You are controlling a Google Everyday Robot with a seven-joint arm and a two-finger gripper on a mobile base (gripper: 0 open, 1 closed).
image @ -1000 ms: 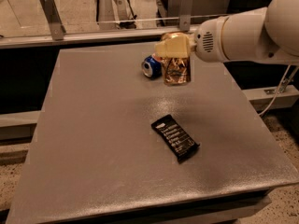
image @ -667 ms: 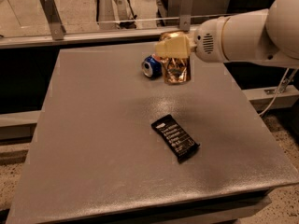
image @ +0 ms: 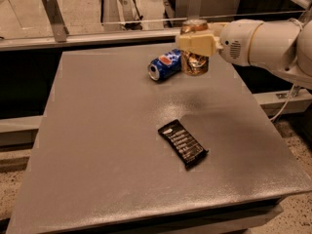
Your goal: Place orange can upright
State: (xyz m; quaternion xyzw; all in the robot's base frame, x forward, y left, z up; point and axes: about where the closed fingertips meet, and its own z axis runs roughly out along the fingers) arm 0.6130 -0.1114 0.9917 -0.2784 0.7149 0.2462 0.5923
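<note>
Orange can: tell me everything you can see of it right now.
The orange can is a metal drink can with a shiny copper-gold body, pale swirls and a silver top. It is upright in the air above the table, held around its middle by the gripper, which hides that band. The blue can, lying on its side, appears right beside its lower part, but is down on the table. Its base hangs well clear of the table.
</note>
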